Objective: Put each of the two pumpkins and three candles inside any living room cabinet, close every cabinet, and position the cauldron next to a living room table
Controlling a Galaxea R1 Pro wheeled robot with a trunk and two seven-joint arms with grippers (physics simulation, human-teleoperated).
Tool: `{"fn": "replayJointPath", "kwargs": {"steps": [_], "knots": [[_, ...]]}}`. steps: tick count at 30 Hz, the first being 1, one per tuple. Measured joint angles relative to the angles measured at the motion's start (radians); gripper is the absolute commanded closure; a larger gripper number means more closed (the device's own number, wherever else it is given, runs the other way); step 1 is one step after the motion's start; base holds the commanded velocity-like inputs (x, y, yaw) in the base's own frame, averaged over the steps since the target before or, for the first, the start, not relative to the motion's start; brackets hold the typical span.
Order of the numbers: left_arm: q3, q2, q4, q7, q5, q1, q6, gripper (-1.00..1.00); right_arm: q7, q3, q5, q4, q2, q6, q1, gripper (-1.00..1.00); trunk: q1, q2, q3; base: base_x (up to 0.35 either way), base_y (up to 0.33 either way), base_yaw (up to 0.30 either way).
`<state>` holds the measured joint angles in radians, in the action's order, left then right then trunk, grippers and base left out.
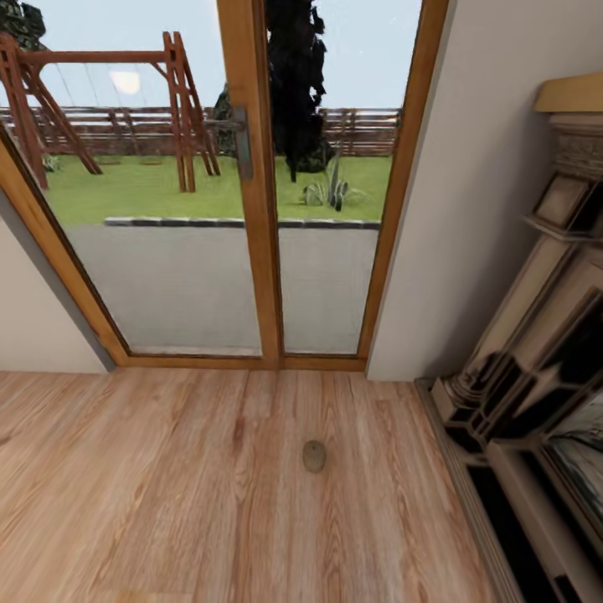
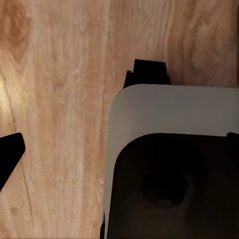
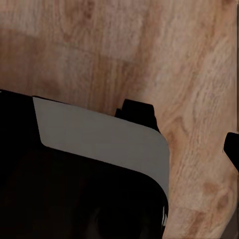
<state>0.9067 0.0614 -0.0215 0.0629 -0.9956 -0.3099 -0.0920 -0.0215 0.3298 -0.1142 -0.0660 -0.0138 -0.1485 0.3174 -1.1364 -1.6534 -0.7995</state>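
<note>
Head view — lone candle (image 1: 314, 456) on wood floor (image 1: 167, 502) before glass doors (image 1: 251, 209), claw states indiscernible.

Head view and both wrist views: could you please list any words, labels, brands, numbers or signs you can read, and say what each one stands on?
None: no readable text shows in these pictures.
The glass door, the fireplace surround, the wood floor and the small candle on it carry no lettering.
The white-and-black robot body in the wrist views bears no label either.
</note>
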Motion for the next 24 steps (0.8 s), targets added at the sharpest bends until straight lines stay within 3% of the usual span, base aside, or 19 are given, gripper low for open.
{"fn": "replayJointPath", "kwargs": {"steps": [24], "knots": [[0.0,0.004,0.0,0.0,0.0,0.0,0.001,-1.0,0.003,0.0,-0.007,0.0,-0.001,0.002,-0.006,-1.0,0.0,0.0,0.0,0.281,0.0,0.0]]}}
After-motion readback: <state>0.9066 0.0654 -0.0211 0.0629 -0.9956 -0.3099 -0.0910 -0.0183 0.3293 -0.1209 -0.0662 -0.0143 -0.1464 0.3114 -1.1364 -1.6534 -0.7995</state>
